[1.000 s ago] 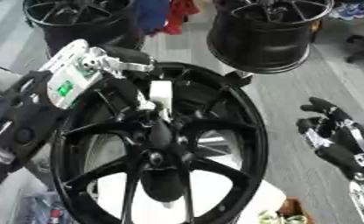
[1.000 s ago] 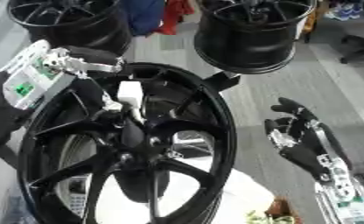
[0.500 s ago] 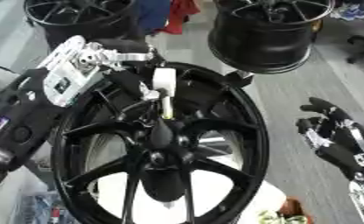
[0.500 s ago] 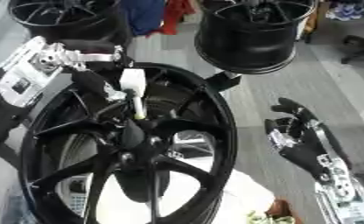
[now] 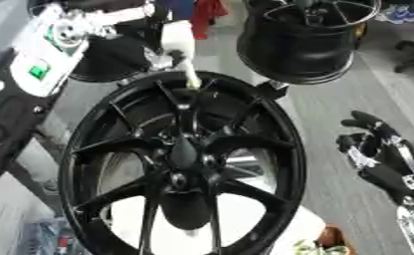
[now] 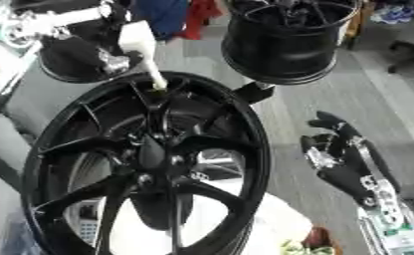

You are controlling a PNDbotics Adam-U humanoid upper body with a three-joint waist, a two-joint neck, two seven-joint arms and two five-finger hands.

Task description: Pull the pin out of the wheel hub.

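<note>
Left eye view shows us the black wheel hub (image 5: 184, 159) filling the middle of the picture, its spokes running out from the dark centre to the rim. Our left hand (image 5: 154, 37) reaches in from the upper left and its fingers pinch the white pin (image 5: 179, 50), which hangs above the top of the rim, its thin tip just over a spoke and clear of the centre. Our right hand (image 5: 380, 159) sits at the right edge, well apart from the hub, fingers relaxed and spread, pointing up. Right eye view gives us the same layout: the pin's broad white head near the top left and its thin tip at the rim's upper edge, with two more black wheels (image 6: 284, 37) standing on the grey floor (image 6: 367, 89) behind
</note>
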